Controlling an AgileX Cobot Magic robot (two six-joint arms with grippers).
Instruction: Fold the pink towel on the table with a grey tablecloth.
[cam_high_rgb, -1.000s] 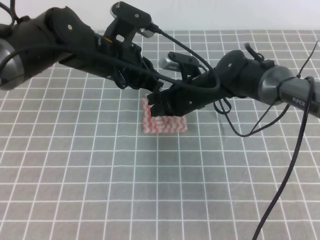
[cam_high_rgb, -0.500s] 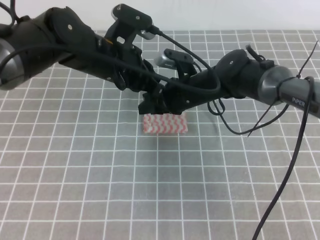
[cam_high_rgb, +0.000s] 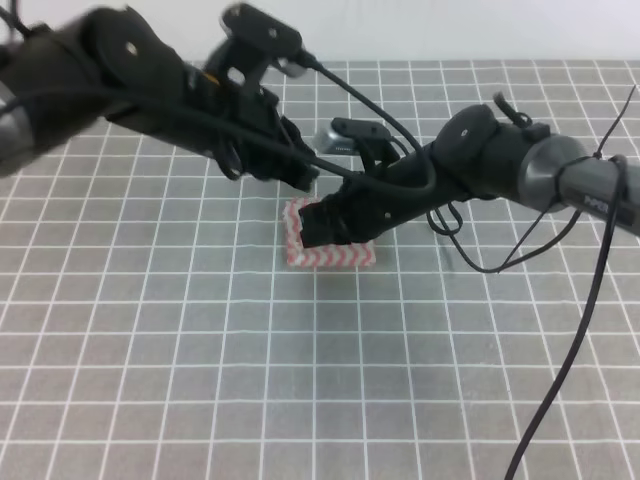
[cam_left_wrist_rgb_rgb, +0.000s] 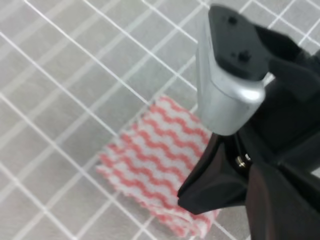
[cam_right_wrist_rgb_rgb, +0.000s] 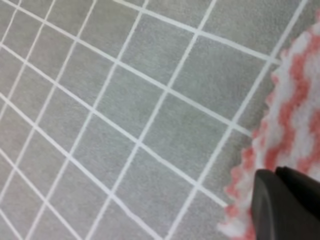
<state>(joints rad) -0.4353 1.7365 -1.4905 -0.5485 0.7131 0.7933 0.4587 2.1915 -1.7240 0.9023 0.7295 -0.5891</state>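
Now the right gripper (cam_high_rgb: 322, 226) has dropped back onto the small pink-and-white zigzag towel (cam_high_rgb: 345, 257), pressing the folded bundle beneath its fingertips on the grey gridded tablecloth (cam_high_rgb: 200, 340); finger spread unclear. Behind it, the left gripper (cam_high_rgb: 300, 172) hovers, opening hidden. Folding looks nearly finished.

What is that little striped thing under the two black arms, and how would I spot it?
Start from the big grey tablecloth with a white square grid. Near its middle, where the two black arms meet, lies a small folded cloth with pink-and-white zigzag stripes. It is the only coloured, patterned item on the grey grid.
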